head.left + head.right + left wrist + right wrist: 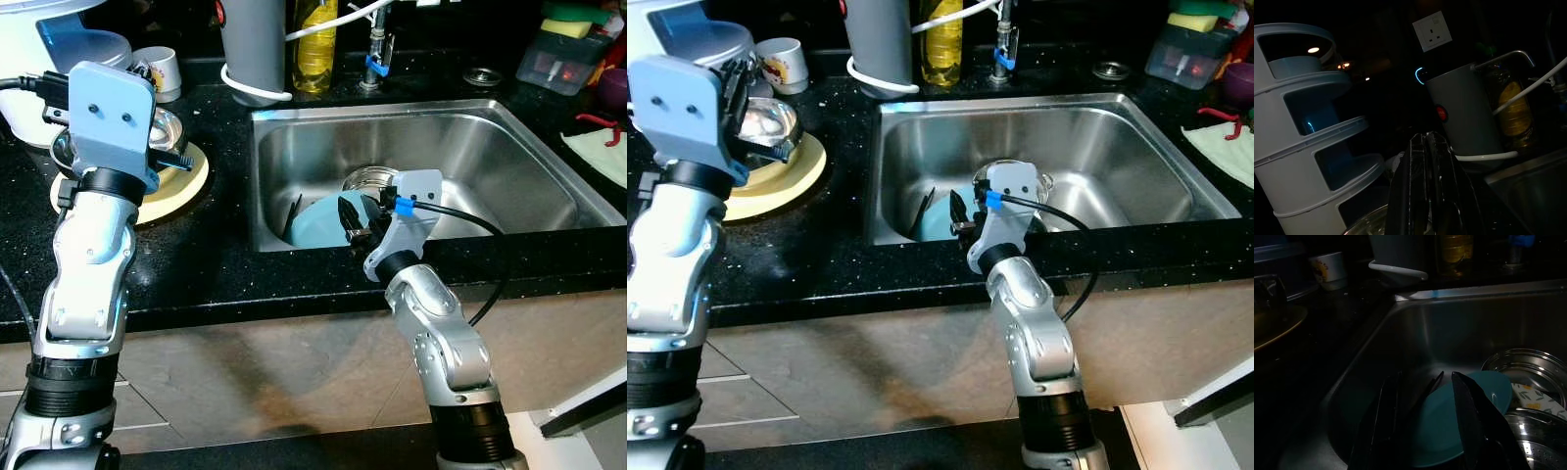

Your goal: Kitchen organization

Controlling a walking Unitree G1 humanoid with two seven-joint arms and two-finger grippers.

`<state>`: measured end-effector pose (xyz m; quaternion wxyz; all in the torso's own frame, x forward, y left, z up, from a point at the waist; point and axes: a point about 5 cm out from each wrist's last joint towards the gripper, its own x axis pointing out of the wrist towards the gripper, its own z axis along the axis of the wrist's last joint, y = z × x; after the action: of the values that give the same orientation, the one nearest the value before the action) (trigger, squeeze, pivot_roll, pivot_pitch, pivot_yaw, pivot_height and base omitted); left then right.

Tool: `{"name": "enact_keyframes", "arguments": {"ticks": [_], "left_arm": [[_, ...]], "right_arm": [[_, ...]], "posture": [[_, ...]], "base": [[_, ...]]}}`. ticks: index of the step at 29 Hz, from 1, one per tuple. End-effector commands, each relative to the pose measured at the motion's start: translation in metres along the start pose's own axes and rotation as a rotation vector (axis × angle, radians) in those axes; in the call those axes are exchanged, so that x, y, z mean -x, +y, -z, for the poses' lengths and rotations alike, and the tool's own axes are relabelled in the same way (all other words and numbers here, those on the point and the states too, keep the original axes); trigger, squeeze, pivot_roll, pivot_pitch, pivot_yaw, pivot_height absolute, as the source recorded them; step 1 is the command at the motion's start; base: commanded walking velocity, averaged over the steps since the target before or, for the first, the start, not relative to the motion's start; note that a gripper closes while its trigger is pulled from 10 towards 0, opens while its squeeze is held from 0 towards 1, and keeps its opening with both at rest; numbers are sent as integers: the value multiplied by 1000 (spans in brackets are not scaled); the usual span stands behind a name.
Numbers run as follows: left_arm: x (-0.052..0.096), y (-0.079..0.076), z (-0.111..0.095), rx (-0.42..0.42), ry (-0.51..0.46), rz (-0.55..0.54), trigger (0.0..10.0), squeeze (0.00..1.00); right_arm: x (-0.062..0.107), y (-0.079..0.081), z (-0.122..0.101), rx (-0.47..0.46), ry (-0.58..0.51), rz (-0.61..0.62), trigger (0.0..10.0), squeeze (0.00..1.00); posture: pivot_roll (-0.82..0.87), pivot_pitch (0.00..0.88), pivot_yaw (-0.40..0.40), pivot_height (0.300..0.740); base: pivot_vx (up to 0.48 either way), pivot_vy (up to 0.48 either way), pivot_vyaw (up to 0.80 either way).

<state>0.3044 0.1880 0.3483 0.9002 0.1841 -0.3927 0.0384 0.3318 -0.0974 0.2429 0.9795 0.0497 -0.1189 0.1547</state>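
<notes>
A teal plate (pixel 318 223) leans in the steel sink (pixel 470 127) against a steel pot (pixel 367 179). My right gripper (pixel 353 220) is above the sink's near side, over the plate. It is open, and in the right wrist view the teal plate (pixel 1449 421) lies between its two fingers (pixel 1474 421). On the counter to the left, a steel bowl (pixel 165 127) rests on a yellow plate (pixel 186 181). My left gripper (pixel 171 157) hovers well above the bowl with its fingers (pixel 1425 186) shut together. They do not pinch the rim.
A grey kettle (pixel 253 44), a yellow oil bottle (pixel 315 44) and the tap stand behind the sink. A mug (pixel 162 69) and a white tiered rack (pixel 1303 147) are at the back left. A sponge box (pixel 568 49) and a cloth (pixel 602 152) lie at the right.
</notes>
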Motion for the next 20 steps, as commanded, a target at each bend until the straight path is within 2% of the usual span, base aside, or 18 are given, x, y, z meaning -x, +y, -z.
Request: {"name": "enact_keyframes", "arguments": {"ticks": [1,9,14,15,20], "left_arm": [[-2,2,-7,-1,-27,-10,0,0],[-8,4,-12,-2,-45,-16,0,0],[-17,4,-21,19,-98,-21,0,0],[-21,-1,-31,60,-150,7,0,0],[-24,-11,-42,108,-206,49,0,0]], "right_arm": [[1,1,0,-11,0,-1,10000,0],[1,1,0,-13,-4,0,10000,0],[0,1,0,-11,-7,0,10000,0],[0,1,-1,-11,-10,2,10000,0],[1,0,-1,-11,-11,4,10000,0]], "posture": [[-51,197,29,740],[-50,185,30,740],[-50,185,30,740],[-51,179,32,740],[-51,179,32,740]], "base": [[0,0,0],[0,0,0],[0,0,0],[0,0,0],[0,0,0]]}}
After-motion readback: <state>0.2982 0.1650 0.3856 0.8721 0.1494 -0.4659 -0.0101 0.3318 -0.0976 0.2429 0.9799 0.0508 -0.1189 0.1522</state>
